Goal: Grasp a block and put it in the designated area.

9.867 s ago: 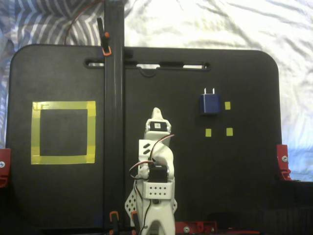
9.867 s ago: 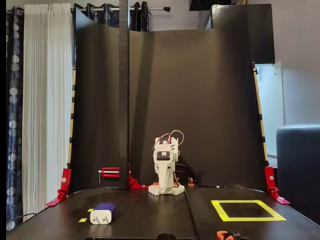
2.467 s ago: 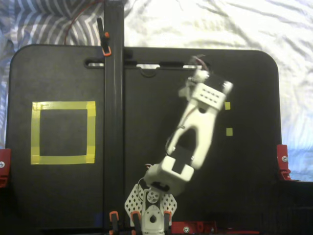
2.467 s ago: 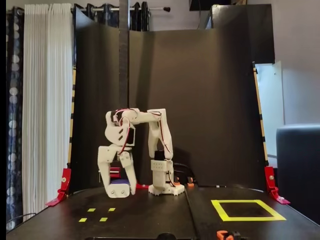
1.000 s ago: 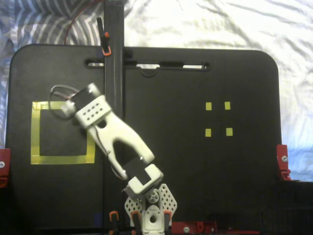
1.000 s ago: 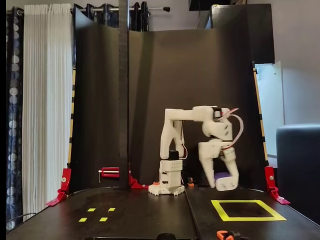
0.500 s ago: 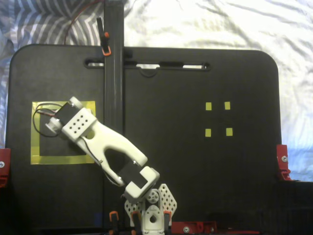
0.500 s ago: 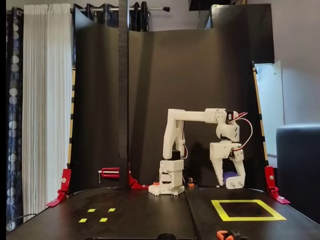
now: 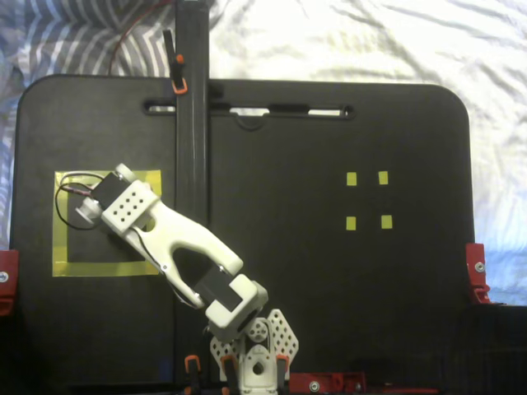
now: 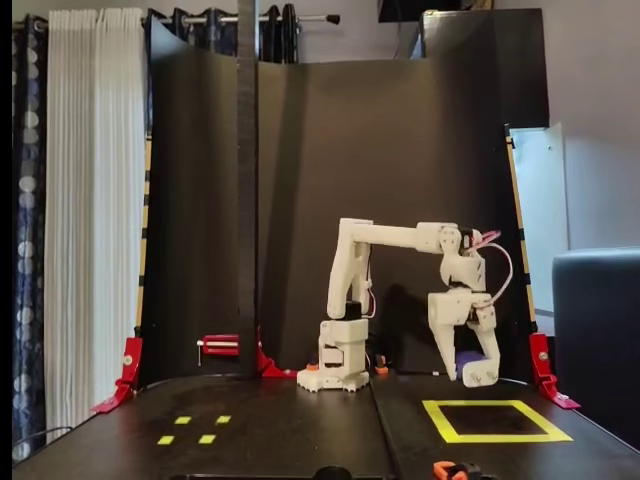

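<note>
Fixed views put your arm over the yellow-taped square (image 9: 58, 224) — transport looks nearly done. Your gripper (image 10: 478, 372) hangs just above the board, clamped on the navy charger (image 10: 466, 357); you've only lowering and release left.

Black board (image 9: 329, 271) lies on white rumpled bedding (image 9: 370, 41). Four small yellow markers (image 9: 366, 200) sit near board's right edge in a fixed view. Red clamps (image 9: 476, 271) grip the side edges. Black vertical post (image 9: 191, 123) crosses board. White curtain (image 10: 80, 200) hangs left.
</note>
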Motion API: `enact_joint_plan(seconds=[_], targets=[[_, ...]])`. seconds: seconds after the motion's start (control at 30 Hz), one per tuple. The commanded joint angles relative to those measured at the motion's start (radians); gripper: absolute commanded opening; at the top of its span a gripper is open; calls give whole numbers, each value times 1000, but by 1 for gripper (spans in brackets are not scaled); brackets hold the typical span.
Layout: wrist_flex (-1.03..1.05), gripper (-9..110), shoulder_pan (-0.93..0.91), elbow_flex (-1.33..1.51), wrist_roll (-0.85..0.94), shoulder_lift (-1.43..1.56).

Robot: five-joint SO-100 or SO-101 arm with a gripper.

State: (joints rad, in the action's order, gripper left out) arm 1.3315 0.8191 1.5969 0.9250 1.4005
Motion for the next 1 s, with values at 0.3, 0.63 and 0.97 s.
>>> enact_joint_plan(seconds=[0.3,0.63,0.97], targets=[[-117,14,44,103,-18,-38],[-169,14,21,106,-23,-84],[-215,14,12,123,-23,-133]])
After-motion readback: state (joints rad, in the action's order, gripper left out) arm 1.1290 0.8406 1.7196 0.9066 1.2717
